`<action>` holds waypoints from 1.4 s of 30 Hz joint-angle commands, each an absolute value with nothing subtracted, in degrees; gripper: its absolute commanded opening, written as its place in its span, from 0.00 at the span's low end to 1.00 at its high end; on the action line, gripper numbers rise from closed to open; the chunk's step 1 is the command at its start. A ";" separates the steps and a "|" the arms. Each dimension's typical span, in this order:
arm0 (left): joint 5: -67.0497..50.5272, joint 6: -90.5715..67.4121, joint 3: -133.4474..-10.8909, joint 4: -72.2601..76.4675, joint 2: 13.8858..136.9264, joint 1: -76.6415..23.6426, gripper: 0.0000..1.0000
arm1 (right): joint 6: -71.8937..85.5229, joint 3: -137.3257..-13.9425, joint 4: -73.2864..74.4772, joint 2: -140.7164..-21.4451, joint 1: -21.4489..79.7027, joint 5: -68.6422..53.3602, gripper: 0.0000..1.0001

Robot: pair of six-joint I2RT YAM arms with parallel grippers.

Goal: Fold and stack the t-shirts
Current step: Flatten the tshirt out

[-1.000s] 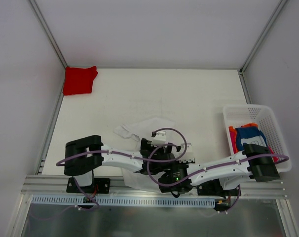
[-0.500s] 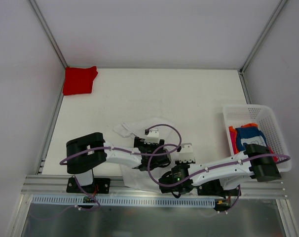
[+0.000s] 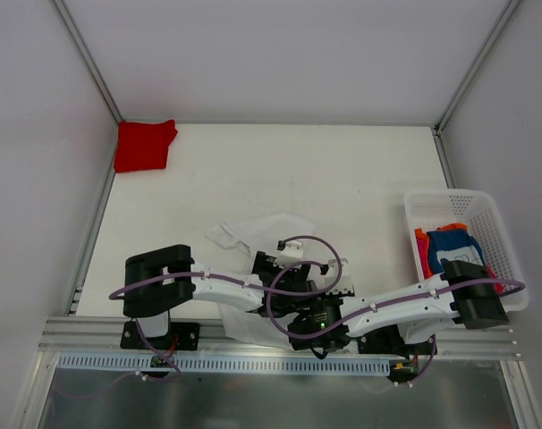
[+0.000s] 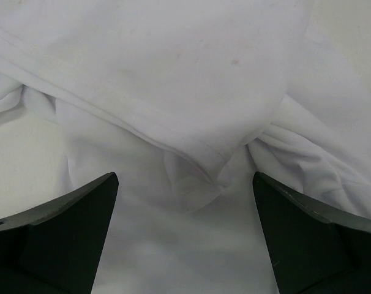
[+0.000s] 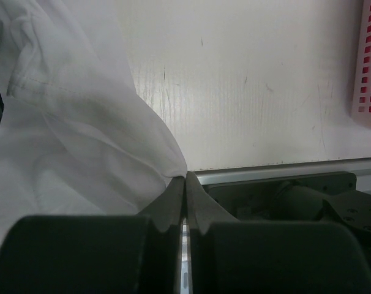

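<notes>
Tightly, right gripper (image 5: pixel 185 174) pinches white t-shirt (image 5: pixel 69 141); left gripper (image 4: pixel 184 179) gapes above it.

Five t-shirts (image 3: pixel 144 146), one basket (image 3: pixel 450 193) (holding three), two arms (image 3: pixel 219 284).

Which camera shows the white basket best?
The top view: the whole basket shows, shirts inside. The right wrist view catches only an edge strip of the basket; the left wrist view shows none.

left hand (image 4: pixel 185 177): jaws wide apart | right hand (image 5: pixel 186 176): jaws pressed together
</notes>
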State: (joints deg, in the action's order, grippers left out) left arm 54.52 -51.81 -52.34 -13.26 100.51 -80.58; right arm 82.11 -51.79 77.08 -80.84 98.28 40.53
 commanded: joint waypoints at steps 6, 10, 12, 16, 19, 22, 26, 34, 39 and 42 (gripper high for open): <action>54.14 -52.56 -54.32 -12.92 102.57 -81.30 0.84 | 83.41 -51.68 78.05 -79.10 98.35 41.92 0.00; 53.44 -53.00 -54.32 -12.83 102.66 -81.39 0.73 | 83.41 -51.59 77.78 -79.45 98.35 41.84 0.01; 53.79 -53.00 -54.23 -12.83 102.66 -81.39 0.70 | 83.41 -51.59 77.61 -79.63 98.35 41.84 0.00; 53.88 -52.91 -54.40 -12.83 103.01 -81.39 0.49 | 83.41 -51.42 77.61 -79.54 98.35 41.75 0.00; 53.61 -52.91 -54.49 -12.92 103.27 -81.39 0.41 | 83.50 -51.33 77.61 -79.45 98.35 41.84 0.01; 53.44 -53.00 -54.49 -12.83 103.27 -81.39 0.34 | 83.50 -51.24 77.35 -79.63 98.35 41.75 0.01; 53.44 -53.00 -54.41 -12.83 103.36 -81.39 0.26 | 83.50 -51.33 77.26 -79.89 98.35 41.66 0.00; 53.35 -52.74 -54.32 -12.92 102.66 -81.39 0.00 | 83.15 -51.50 77.17 -80.24 98.35 41.84 0.01; 54.49 -47.83 -55.54 -13.18 97.31 -81.39 0.00 | 83.32 -51.33 78.31 -79.46 98.09 42.01 0.01; 56.41 -41.07 -56.68 -13.27 88.53 -81.39 0.00 | 85.16 -52.03 83.22 -77.53 98.09 43.68 0.00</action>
